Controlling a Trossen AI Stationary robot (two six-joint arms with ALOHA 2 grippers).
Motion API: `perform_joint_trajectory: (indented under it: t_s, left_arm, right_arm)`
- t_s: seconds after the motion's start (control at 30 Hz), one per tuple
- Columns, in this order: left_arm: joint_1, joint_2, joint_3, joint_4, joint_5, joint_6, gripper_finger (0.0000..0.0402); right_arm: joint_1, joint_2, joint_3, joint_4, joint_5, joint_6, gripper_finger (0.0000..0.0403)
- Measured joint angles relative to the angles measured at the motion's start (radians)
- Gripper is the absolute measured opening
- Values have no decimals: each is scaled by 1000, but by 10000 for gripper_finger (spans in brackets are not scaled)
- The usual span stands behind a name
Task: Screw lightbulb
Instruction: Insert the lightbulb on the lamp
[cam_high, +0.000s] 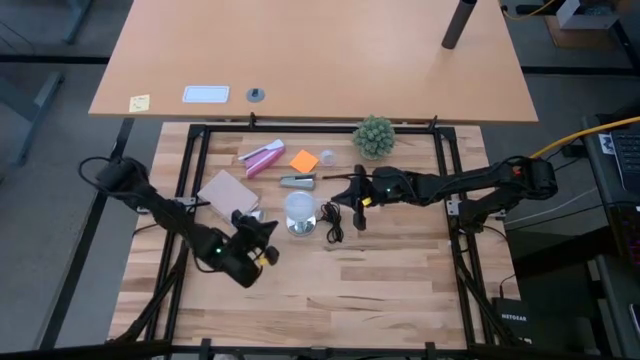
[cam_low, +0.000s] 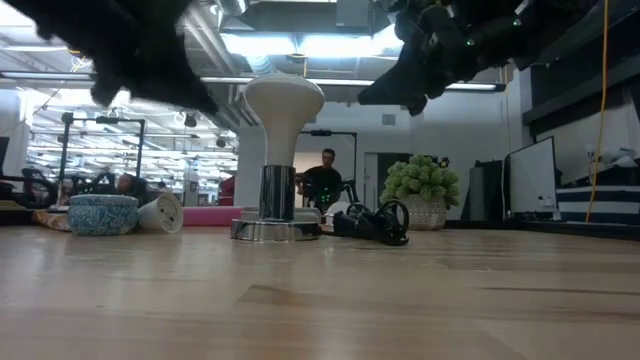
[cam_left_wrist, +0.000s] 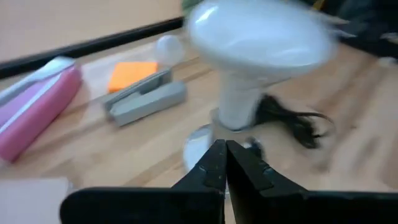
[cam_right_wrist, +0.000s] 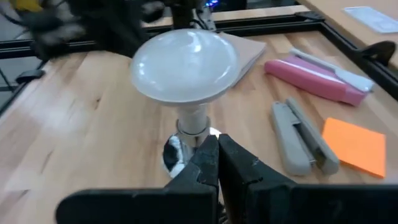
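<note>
Standing upright in the shiny socket (cam_low: 272, 228) mid-table, the lightbulb (cam_high: 299, 207) has its wide white dome up and narrow neck down in the metal collar. I judge it light, smooth and breakable glass, so I'd take it gently around the dome's rim, where fingers get turning purchase, not at the slippery neck. My left gripper (cam_high: 262, 243) sits near it on the front-left, fingers pressed together, holding nothing. My right gripper (cam_high: 357, 199) is just beside it on the other side, likewise closed and empty.
</note>
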Motion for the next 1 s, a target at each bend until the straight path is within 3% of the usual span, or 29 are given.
perform_joint_trajectory:
  t_s: [0.43, 0.53, 0.7, 1.0]
  left_arm:
    - [129, 231, -71, 252, 65, -29, 1]
    - [160, 297, -71, 351, 130, 20, 1]
    - [194, 371, -69, 503, 142, 101, 1]
    - [241, 383, -71, 703, 224, 293, 1]
  right_arm:
    - [0, 0, 0, 1, -50, 0, 5]
    - [0, 0, 0, 1, -50, 0, 5]
    - [0, 0, 0, 1, -50, 0, 5]
    - [0, 0, 0, 7, -50, 0, 5]
